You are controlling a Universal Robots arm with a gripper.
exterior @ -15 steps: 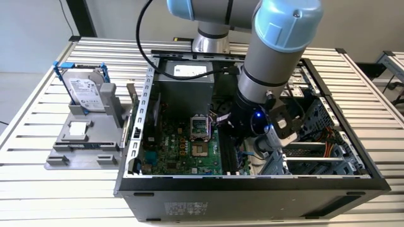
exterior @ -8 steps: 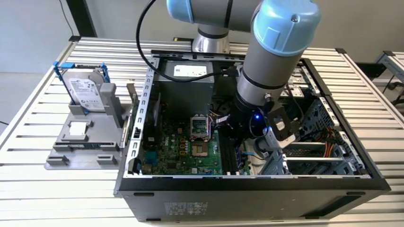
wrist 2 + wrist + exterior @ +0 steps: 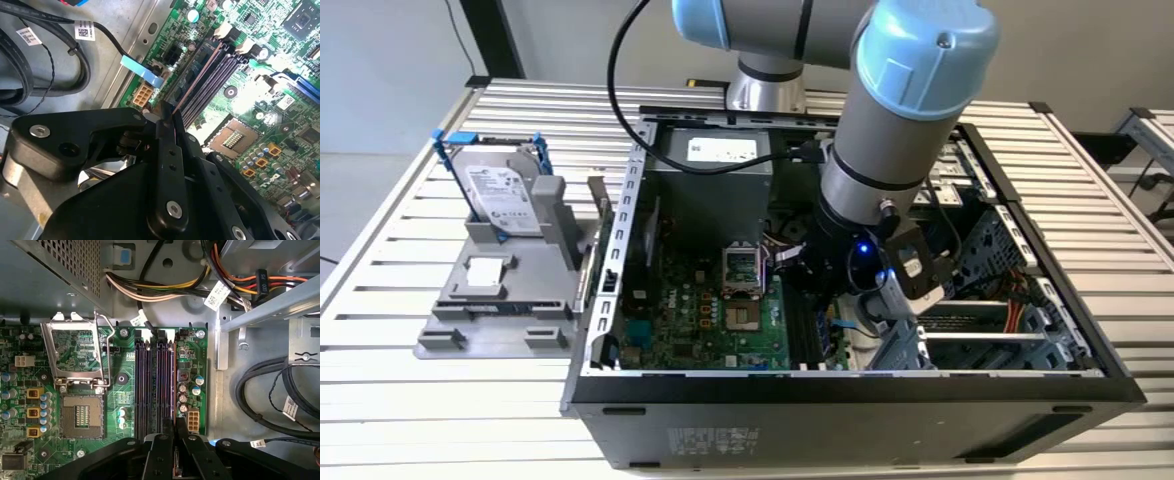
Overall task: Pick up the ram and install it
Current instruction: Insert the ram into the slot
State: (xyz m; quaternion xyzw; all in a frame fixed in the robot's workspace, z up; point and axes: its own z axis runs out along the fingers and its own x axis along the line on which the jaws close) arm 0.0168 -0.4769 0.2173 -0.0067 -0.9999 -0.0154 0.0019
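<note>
The arm [image 3: 897,150] reaches steeply down into the open computer case [image 3: 854,392]. Its gripper [image 3: 169,119] is clenched on the ram [image 3: 197,77], held edge-on along the memory slots [image 3: 142,385].

hard drive [image 3: 500,192] beside open computer case [image 3: 854,420]

Table: slatted metal top [image 3: 374,330], pale ribs running side to side
Wall: plain light grey [image 3: 560,40], right behind the table
Post: and there's a dark upright [image 3: 494,35] against that wall, exterior view's left
Floor: smooth grey patch [image 3: 354,190] off the table's edge
Second table: another slatted top [image 3: 1150,130] peeking in, exterior view's right
Light: bright, even, soft glints along the slats
</note>
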